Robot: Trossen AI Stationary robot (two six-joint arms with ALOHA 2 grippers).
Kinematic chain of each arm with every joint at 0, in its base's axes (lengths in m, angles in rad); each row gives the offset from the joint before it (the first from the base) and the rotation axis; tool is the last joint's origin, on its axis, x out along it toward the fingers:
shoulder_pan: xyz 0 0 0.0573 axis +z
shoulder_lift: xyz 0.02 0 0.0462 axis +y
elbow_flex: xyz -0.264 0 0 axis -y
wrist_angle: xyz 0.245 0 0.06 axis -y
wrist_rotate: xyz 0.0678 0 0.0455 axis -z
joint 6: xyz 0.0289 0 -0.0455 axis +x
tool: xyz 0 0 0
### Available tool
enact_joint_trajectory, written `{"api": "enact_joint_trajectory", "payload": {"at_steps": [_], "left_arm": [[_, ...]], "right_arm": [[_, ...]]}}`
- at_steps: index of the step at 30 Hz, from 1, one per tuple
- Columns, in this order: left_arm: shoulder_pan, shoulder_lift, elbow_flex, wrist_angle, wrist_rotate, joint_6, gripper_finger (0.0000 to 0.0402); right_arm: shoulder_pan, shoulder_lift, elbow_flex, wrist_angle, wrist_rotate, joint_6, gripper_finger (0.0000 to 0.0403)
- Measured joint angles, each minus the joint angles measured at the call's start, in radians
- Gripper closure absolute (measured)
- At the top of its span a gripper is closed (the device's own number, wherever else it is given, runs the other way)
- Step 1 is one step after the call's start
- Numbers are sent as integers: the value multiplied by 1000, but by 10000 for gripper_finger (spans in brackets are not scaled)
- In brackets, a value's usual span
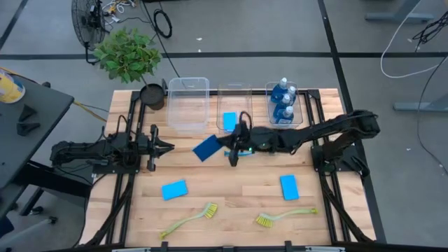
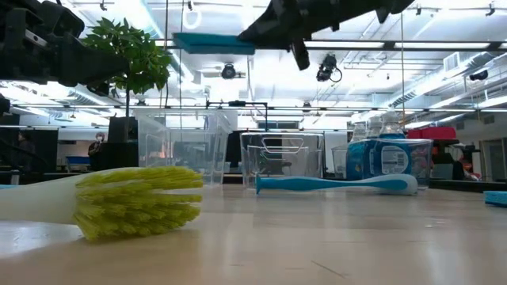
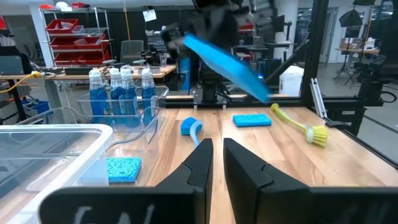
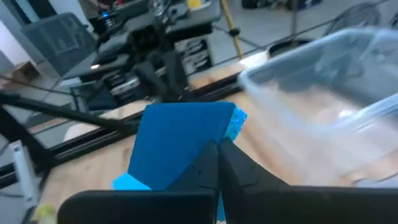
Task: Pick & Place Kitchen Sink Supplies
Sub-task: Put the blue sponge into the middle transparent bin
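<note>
Yellow-green bristles of a long-handled brush (image 2: 139, 202) are filling the low view's foreground, while the right gripper (image 1: 225, 143) is clamping the darker blue sponge (image 1: 207, 148) in the air above the table's (image 1: 231, 192) middle, near the clear bins (image 1: 188, 103). Four blue bottles (image 1: 283, 101) are standing in the right-hand bin, a sponge (image 1: 229, 121) is lying in the middle one, and the left gripper (image 1: 166, 147) is waiting at the table's left with fingers nearly together.

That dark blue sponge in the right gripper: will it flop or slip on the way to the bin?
The dark sponge sticks out flat from the shut right gripper, so it is probably fairly stiff and light. Pinched only at one edge, it might pivot or slip if swung fast.
</note>
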Motion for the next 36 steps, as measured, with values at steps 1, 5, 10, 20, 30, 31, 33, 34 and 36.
{"api": "enact_joint_trajectory", "payload": {"at_steps": [1, 5, 10, 20, 30, 31, 33, 34, 36], "left_arm": [[0, 0, 0, 0, 0, 0, 358], [0, 0, 0, 0, 0, 0, 358], [0, 0, 0, 0, 0, 0, 358], [0, 0, 0, 0, 0, 0, 358], [0, 0, 0, 0, 0, 0, 358], [0, 0, 0, 0, 0, 0, 358], [0, 0, 0, 0, 0, 0, 358], [0, 0, 0, 0, 0, 0, 358], [0, 0, 0, 0, 0, 0, 358]], "right_arm": [[-12, -17, 0, -12, 0, -23, 403], [-63, -77, 0, -31, 1, -104, 403], [-127, -135, 0, -39, 1, -173, 403], [-256, -219, 0, -83, 27, -239, 403], [-339, -243, 1, -167, 105, -354, 403], [-348, -243, 1, -182, 106, -359, 403], [-366, -243, 1, -206, 108, -363, 403], [-375, -242, 1, -216, 118, -364, 403], [-393, -240, 1, -244, 147, -371, 403]]}}
